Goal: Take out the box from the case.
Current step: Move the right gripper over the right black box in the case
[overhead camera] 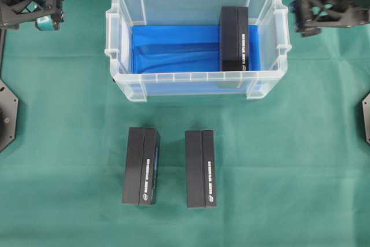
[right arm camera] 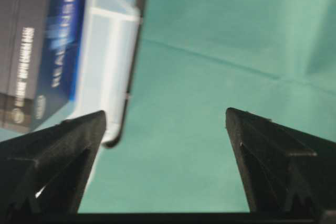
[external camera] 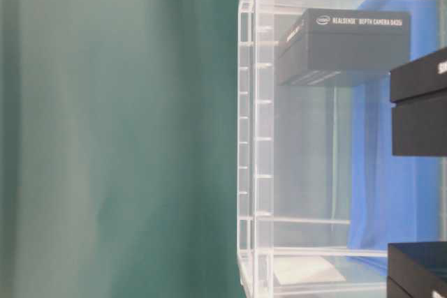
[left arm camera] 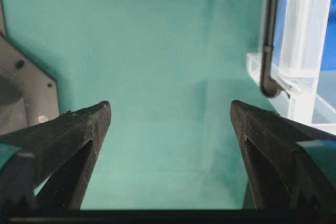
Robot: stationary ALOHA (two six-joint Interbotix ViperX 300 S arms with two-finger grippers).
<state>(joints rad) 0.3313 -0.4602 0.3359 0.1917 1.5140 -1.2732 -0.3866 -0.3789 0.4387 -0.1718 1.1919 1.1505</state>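
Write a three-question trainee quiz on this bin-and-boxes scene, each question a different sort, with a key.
1. True or false: the left gripper holds a box.
2. How many black boxes lie on the green cloth outside the case? A) one B) two C) three
3. Fill in: in the overhead view, the box in the case sits toward its ____ end.

Key:
1. False. Its jaws stand open over bare cloth; the right gripper is open too.
2. B: the box on the left and the box on the right.
3. Right.
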